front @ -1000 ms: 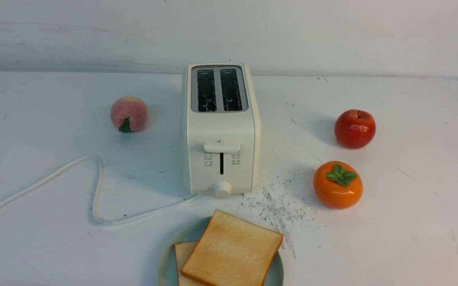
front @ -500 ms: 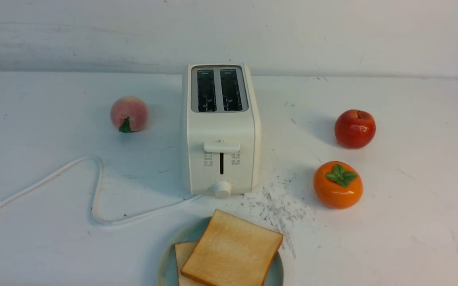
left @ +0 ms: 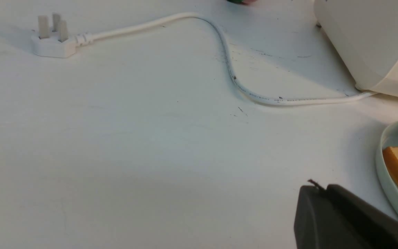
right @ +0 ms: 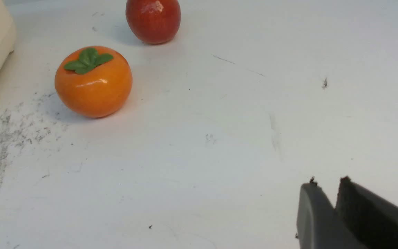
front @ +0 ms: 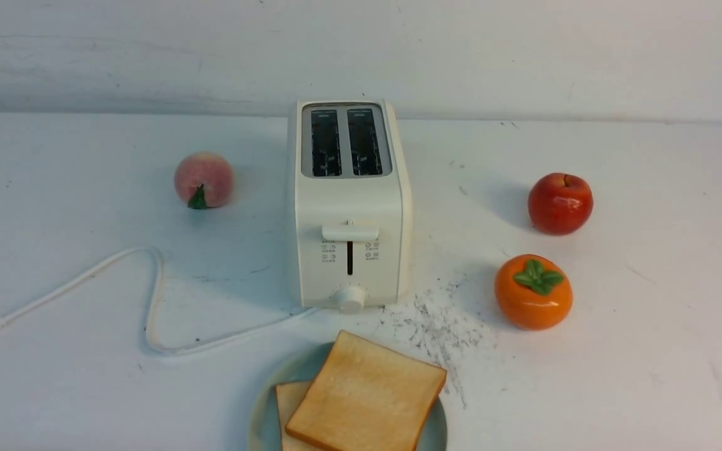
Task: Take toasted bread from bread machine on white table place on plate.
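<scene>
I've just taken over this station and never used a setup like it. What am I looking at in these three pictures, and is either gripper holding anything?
It is a robot with two arms, each ending in a two-fingered gripper. The wide picture looks forward from between the arms. The other two come from cameras on the wrists, so each shows its own gripper's dark tips.

On the white table stands the bread machine, both slots empty, its white cord unplugged. In front of it, the plate holds both slices of toasted bread, one overlapping the other. A peach sits left of the bread machine; an apple and a persimmon sit right.

The left gripper is shut and empty, beside the plate. The right gripper shows a small gap between its tips and holds nothing.
</scene>
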